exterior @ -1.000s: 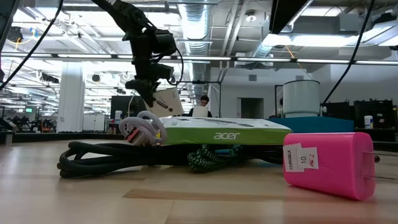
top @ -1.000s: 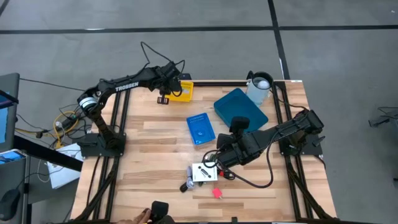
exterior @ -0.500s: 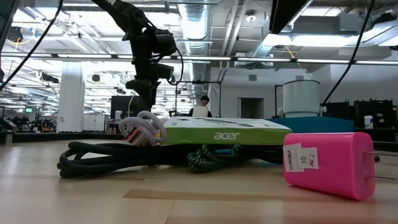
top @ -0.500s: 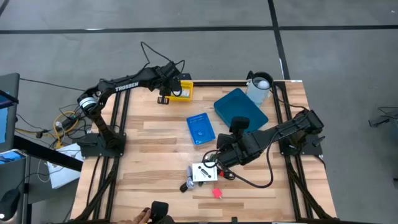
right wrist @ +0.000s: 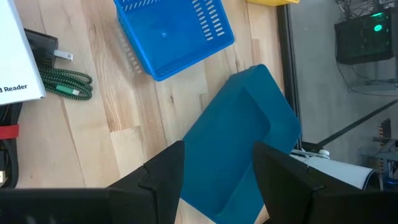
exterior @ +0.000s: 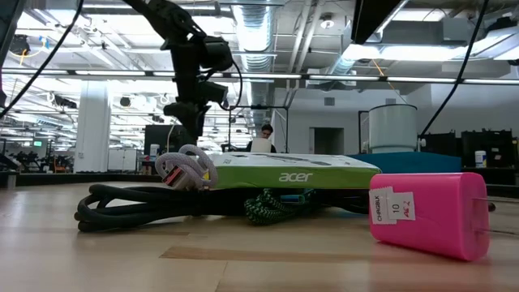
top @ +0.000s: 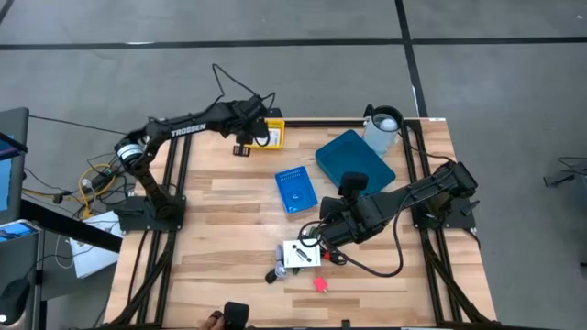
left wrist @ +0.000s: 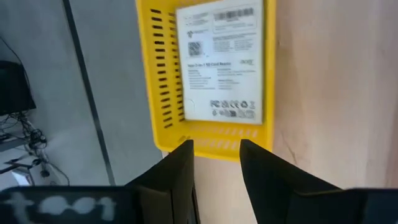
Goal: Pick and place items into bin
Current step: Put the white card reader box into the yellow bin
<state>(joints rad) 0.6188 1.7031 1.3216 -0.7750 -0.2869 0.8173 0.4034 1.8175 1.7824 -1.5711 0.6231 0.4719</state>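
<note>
My left gripper (top: pixel 242 147) (left wrist: pixel 216 146) hangs open and empty just before the near wall of the yellow bin (top: pixel 271 136) (left wrist: pixel 155 81) at the table's far edge. A white printed packet (left wrist: pixel 224 62) lies flat inside the bin. My right gripper (top: pixel 318 238) (right wrist: pixel 217 149) is open above the near middle of the table, beside a white boxed item (top: pixel 298 254) (exterior: pixel 292 172). That box lies on a black cable (exterior: pixel 138 203) and a green braided cable (right wrist: pixel 65 84). A small pink piece (top: pixel 320 284) (exterior: pixel 426 212) rests nearer the table's front edge.
A blue slotted basket (top: pixel 295 189) and a teal tray (top: pixel 354 160) lie in the table's middle and far right. A white cylinder (top: pixel 382 128) stands at the far right corner. A person's fingers with a black object (top: pixel 236 314) show at the near edge.
A second ago a white packet stuck out tilted below my left gripper above the yellow bin. It has dropped from the fingers and lies in the bin. The left gripper has stayed at about the same spot. The person's hand at the near edge has drawn back.
</note>
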